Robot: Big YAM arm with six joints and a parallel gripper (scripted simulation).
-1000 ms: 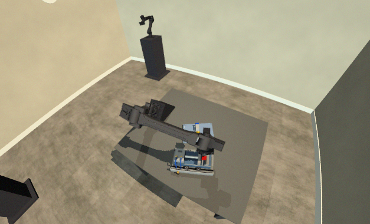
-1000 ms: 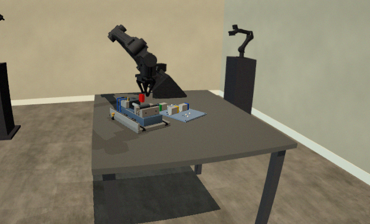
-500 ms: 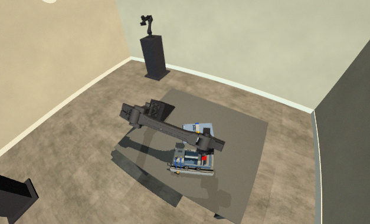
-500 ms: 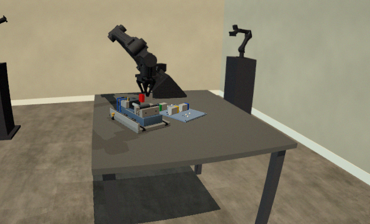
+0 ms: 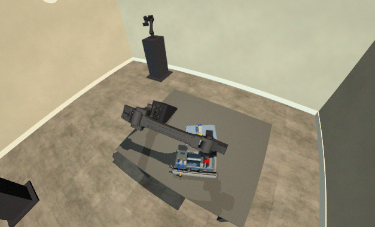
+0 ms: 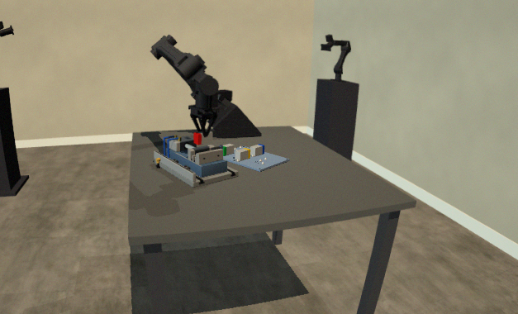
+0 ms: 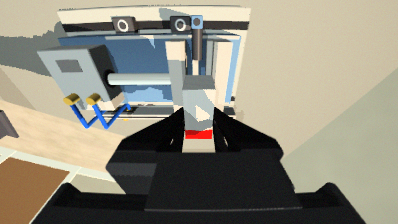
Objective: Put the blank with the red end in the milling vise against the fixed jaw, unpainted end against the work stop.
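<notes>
With the red-ended blank (image 6: 197,138) pinched in the gripper (image 7: 199,131) jaws above the milling vise (image 6: 195,162) at frame centre-left, pickup is done; lowering onto the bars and seating against fixed jaw and work stop (image 7: 197,44) remain.

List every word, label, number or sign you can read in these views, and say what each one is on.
None: no readable text in any view.
The vise, the blank with the red end held in the gripper, the blanks on the plate and the table carry only plain colour patches.
</notes>
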